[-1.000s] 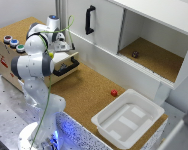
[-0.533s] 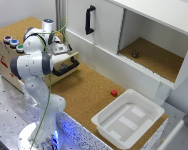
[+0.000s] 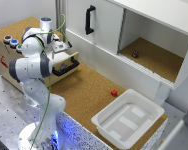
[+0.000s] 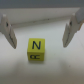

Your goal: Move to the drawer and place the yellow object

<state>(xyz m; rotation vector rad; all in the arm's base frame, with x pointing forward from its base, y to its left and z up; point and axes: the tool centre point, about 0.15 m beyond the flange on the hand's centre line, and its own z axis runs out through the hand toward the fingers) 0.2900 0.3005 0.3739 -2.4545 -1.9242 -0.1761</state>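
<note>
The arm (image 3: 35, 75) consists of rounded white housings joined by dark grey to black bands at the joints, rising from a round white base (image 3: 36, 137) that shows a blue glow on its front side. A thin green cable (image 3: 44, 102) runs down the outside of the arm from the upper links to the base, and the top joint ends in a short white cylinder with a pale blue cap (image 3: 45, 21). In the wrist view the gripper (image 4: 41, 31) shows two slim pale grey fingers (image 4: 7, 32) with darker edges; finer details such as screws or markings cannot be resolved.
</note>
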